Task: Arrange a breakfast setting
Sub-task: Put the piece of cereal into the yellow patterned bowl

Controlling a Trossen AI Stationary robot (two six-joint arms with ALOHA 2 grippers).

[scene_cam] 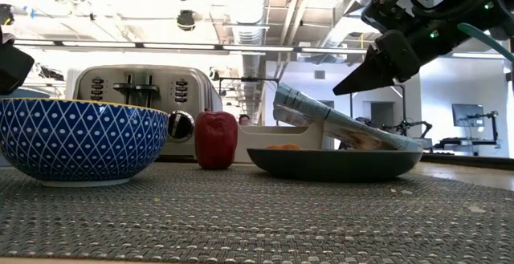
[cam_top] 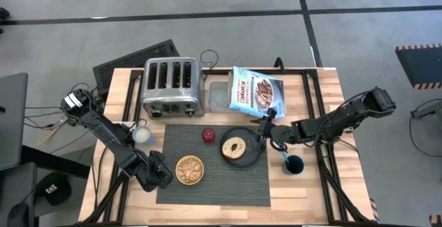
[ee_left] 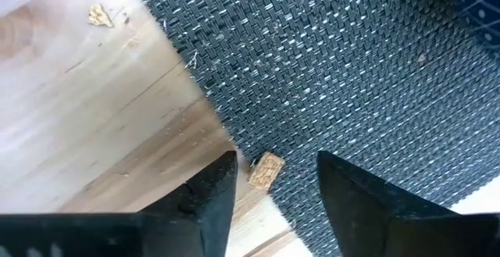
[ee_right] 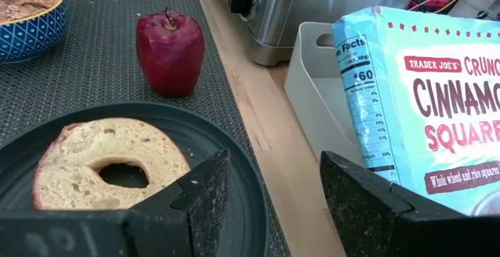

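Right gripper (cam_top: 266, 134): arm reaching in low across the table, fingers (ee_right: 199, 202) parted wide, holding nothing, poised above the near rim of the dark round plate (cam_top: 254, 155). Bagel (ee_right: 109, 167) just ahead on that plate; red apple (ee_right: 170, 51) beyond it on the placemat (cam_top: 214, 182); cereal box (ee_right: 426, 101) alongside; dark blue cup (cam_top: 293, 164) just behind. Left gripper (cam_top: 157, 172): arm stretched along the mat's edge, fingers (ee_left: 211, 190) apart and empty, a cereal crumb (ee_left: 266, 169) between them, bowl (cam_top: 189, 170) just beside.

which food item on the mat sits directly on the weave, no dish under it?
The red apple. It stands straight on the placemat; the bagel lies on the dark plate, and the cereal fills the bowl.
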